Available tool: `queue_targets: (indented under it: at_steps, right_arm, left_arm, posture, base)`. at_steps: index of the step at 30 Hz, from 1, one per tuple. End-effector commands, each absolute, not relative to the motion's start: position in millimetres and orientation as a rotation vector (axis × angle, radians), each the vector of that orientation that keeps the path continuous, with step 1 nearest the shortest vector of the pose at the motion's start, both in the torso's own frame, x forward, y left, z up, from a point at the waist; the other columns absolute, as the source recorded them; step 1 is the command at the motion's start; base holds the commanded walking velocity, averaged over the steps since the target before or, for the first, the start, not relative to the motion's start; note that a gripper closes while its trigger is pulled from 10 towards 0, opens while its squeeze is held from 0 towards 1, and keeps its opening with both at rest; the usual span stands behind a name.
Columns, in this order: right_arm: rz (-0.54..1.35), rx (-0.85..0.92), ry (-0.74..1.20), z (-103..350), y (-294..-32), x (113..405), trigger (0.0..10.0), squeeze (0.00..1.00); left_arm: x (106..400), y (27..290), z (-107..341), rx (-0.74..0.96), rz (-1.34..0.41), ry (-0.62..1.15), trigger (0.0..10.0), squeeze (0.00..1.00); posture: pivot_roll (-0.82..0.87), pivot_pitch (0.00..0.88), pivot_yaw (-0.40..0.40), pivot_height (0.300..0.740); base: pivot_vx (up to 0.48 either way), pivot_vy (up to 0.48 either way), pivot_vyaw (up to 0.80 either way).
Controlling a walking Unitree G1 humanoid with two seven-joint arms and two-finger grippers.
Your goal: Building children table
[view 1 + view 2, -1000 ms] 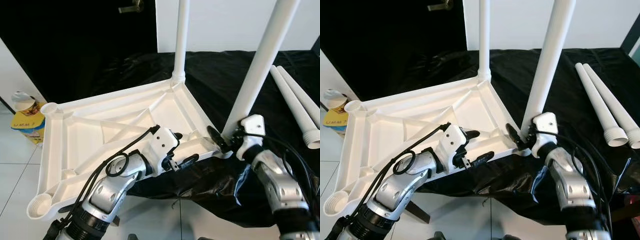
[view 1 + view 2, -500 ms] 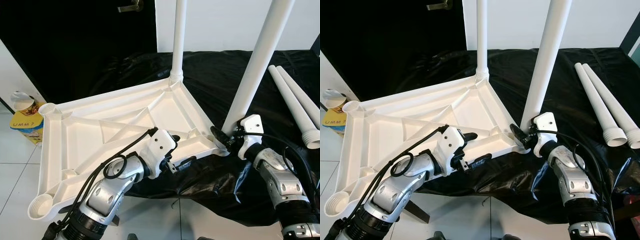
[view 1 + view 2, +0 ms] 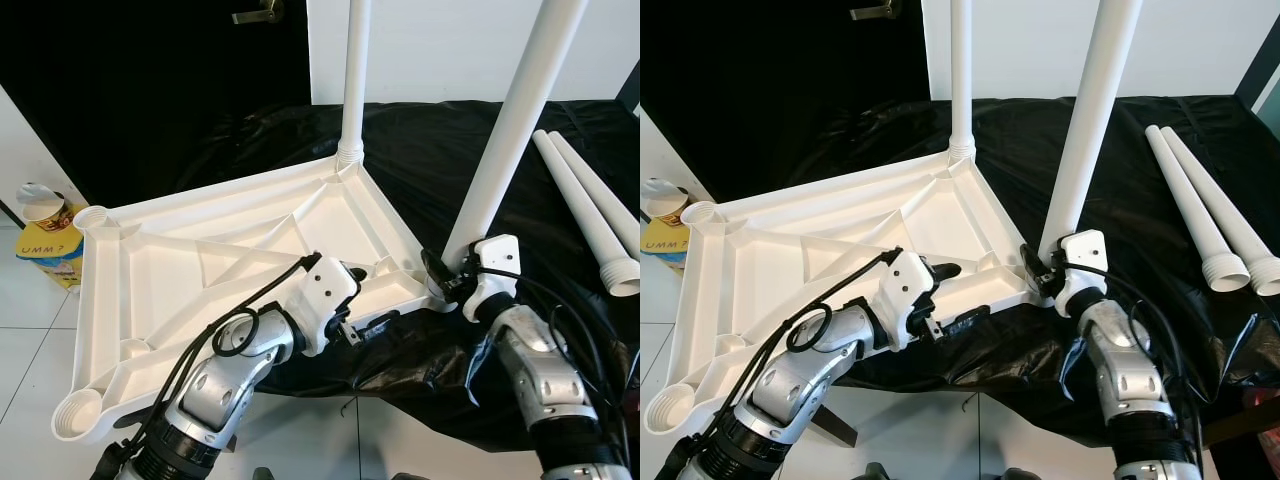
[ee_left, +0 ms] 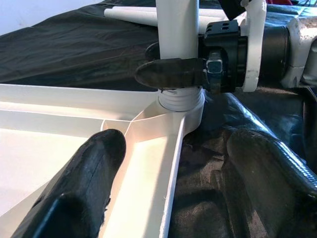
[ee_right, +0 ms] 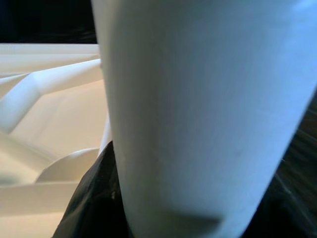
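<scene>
Upturned white children's table top lying underside-up, half on black sheet, half overhanging tiled floor. Near-right corner socket of that top carrying screwed-in leg, long axis almost upright, leaning slightly right toward its upper end. Far-right corner holding second fitted leg, upright. Two left corner sockets unfilled.

Right hand closed around base of near leg just above threaded collar, one black finger seen wrapping the tube front in left wrist view; right wrist view up against the white tube. Left hand open, astride near edge of table top by same corner, one finger over ribbed inside, other finger outside over black sheet, rim between them, not clamped as far as visible.

Key relation: leg axis straight up out of corner socket, right hand at its foot, left hand just beside on rim, pointing toward that socket. Probably tightening or checking seat of leg, left bracing top against twist. Right arm clearly nearer.

Two spare legs lying side by side on black sheet toward its right edge, threaded ends nearest robot, well apart from both hands, on right arm's side. Likely next for left corner sockets, far from spares. Paper cup on yellow box on floor beyond top's far-left corner.
</scene>
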State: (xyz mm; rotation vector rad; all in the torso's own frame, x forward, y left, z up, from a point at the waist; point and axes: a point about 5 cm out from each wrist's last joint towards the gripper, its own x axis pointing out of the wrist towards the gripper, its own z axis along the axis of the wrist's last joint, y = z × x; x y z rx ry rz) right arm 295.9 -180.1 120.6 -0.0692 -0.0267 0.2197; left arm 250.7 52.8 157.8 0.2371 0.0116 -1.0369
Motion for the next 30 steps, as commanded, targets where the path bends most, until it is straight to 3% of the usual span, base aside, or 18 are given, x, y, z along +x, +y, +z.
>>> queue_targets:
  at_steps: [1,13,16,30]
  right_arm:
    - [0.135,-0.050,0.083,99,-181,290,10.0,0.00]
    - [-0.096,-0.015,0.115,94,-176,288,10.0,0.00]
    - [-0.216,0.017,0.121,92,-163,287,10.0,0.00]
    - [-0.169,0.088,0.061,103,-140,289,10.0,0.00]
  left_arm:
    - [250,52,156,0.251,-1.061,0.027,10.0,0.00]
    - [248,54,155,0.255,-1.066,0.035,10.0,0.00]
    - [248,54,155,0.255,-1.061,0.035,10.0,0.00]
    - [248,55,156,0.259,-1.050,0.031,10.0,0.00]
  posture:
    - [0.00,0.073,0.018,0.740]
    - [0.01,0.074,0.011,0.740]
    - [0.03,0.068,0.001,0.740]
    - [0.03,0.050,-0.001,0.740]
  base:
    - [0.000,0.000,0.00]
    - [0.000,0.000,0.00]
    - [0.000,0.000,0.00]
    - [0.000,0.000,0.00]
